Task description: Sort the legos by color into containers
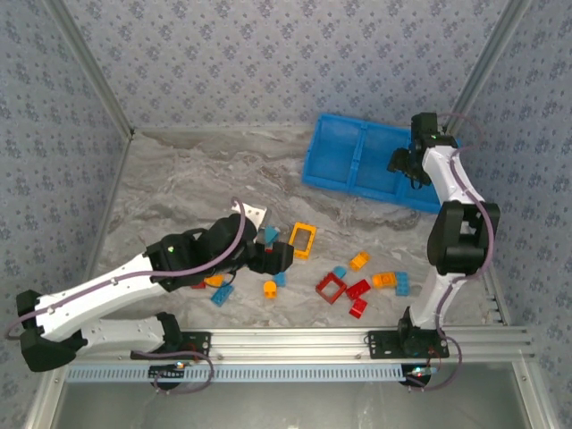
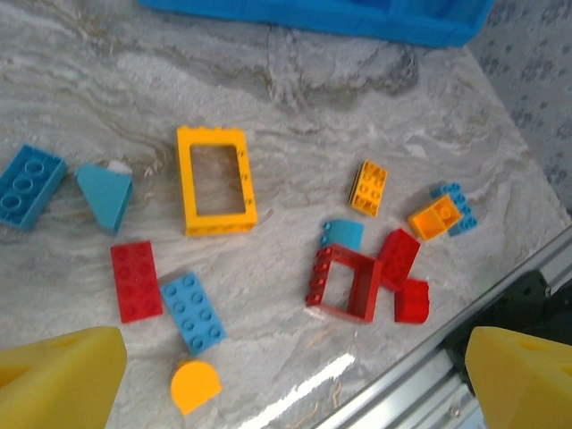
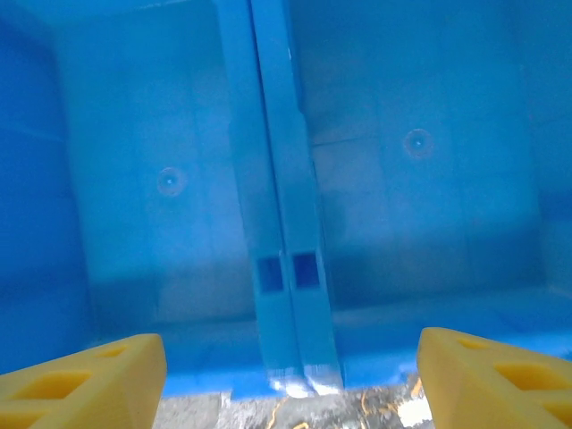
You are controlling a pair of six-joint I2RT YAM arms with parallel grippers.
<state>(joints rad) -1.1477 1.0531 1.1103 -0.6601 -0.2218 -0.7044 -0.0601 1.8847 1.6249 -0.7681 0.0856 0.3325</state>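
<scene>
- Top external: the blue tray (image 1: 335, 156) lies askew toward the far right corner of the bench (image 1: 179, 188). The legos (image 1: 357, 288) are scattered by the near edge, from left of the middle to the right. The left claw (image 1: 279, 259) hangs over their left half, and the right claw (image 1: 400, 163) is over the tray's right end.
- Left wrist: its fingers (image 2: 63, 380) stand wide apart with nothing between them. A red brick (image 2: 136, 280) lies just beside a light blue brick (image 2: 194, 311), and neighbours crowd the red frame (image 2: 341, 281). Closing there could catch two colours at once or shove bricks away.
- Right wrist: these fingers (image 3: 80, 380) gape, holding nothing, astride the divider (image 3: 277, 206) between two compartments. Descending here risks striking that wall, and a brick released here might tumble into the wrong side.
</scene>
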